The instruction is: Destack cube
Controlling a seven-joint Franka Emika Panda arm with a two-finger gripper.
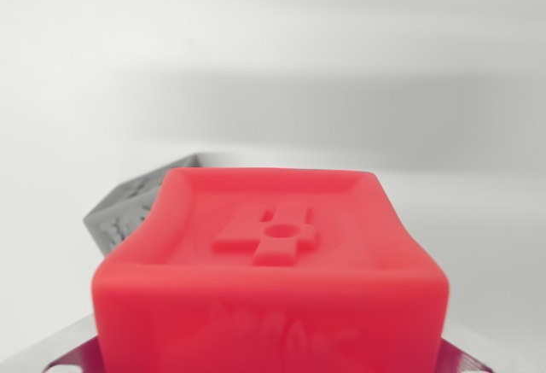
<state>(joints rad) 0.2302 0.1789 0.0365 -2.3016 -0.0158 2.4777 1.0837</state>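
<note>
Filling the lower middle of the wrist view, a red cube [271, 283] sits very close to the camera, its upper face recessed inside a raised rim and carrying an embossed mark with a small round hole. Grey metallic parts of the hand [271, 358] show only as slivers at the bottom edge, one to each side of the cube, ribbed on the wrist view's right. They lie just beside the cube's flanks, but whether the hand pinches it or stands spread around it I cannot tell, since the fingertips are cut off by the frame.

Behind the red cube, toward the wrist view's left, a grey cube [128, 211] peeks out, turned at an angle, with a rough embossed pattern on its visible face. Most of it is hidden, so contact between the two cannot be judged.

Beyond them the bench [478, 219] is plain white and featureless. A soft grey shadow band crosses the pale background higher up; no bench edge or corner shows clearly.
</note>
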